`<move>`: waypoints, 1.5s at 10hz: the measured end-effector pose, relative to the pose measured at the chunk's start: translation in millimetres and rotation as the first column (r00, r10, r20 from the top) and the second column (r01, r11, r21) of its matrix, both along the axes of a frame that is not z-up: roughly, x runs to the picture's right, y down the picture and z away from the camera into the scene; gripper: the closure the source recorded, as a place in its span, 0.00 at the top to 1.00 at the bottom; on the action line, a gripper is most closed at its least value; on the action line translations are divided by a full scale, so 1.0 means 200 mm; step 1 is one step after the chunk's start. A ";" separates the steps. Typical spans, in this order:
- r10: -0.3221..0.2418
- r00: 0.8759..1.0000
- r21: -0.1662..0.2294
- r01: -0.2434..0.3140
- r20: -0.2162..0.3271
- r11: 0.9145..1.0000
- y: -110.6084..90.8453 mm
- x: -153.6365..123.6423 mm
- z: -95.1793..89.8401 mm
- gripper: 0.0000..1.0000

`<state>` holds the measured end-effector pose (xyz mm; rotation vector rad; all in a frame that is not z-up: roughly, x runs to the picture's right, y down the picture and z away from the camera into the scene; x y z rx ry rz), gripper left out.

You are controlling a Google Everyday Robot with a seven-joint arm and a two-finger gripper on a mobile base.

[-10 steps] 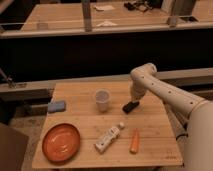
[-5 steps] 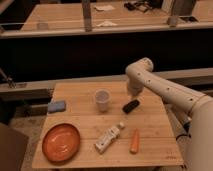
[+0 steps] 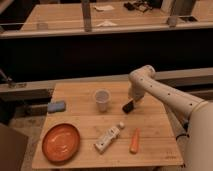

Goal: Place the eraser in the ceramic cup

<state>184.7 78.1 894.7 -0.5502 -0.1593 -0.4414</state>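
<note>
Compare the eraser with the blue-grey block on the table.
The eraser is black; the blue-grey block is paler and looks larger. The eraser lies angled right of the ceramic cup, beside the gripper; the block sits at the left edge of the table. Both lie on it.

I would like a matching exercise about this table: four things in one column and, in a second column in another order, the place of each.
Things:
1. cup
2. plate
3. blue-grey block
4. gripper

Places:
A. near left corner of the table
B. close over the black eraser, to the right of the cup
C. at the left edge of the table, behind the plate
D. about the middle of the table, toward the back

Pairs: 1-D, 2-A, 3-C, 4-B
</note>
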 end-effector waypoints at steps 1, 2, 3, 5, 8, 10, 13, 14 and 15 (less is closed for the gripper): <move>0.003 1.000 0.001 -0.003 -0.005 1.000 -0.01 0.01 -0.01 0.80; 0.007 1.000 0.007 -0.006 -0.012 1.000 -0.03 0.01 -0.01 0.80; 0.007 1.000 0.008 -0.007 -0.012 1.000 -0.04 0.00 -0.01 0.80; 0.004 1.000 -0.016 -0.004 -0.002 1.000 0.02 0.02 0.03 0.80; 0.005 1.000 -0.033 -0.004 0.008 0.999 0.10 0.03 0.13 0.80; 0.003 1.000 -0.042 -0.003 0.014 0.999 0.09 0.03 0.13 0.80; 0.006 1.000 -0.056 -0.005 0.024 0.998 0.13 0.02 0.16 0.80; 0.006 1.000 -0.058 -0.005 0.028 0.998 0.14 0.02 0.17 0.80; 0.007 1.000 -0.060 -0.005 0.029 0.998 0.14 0.02 0.18 0.80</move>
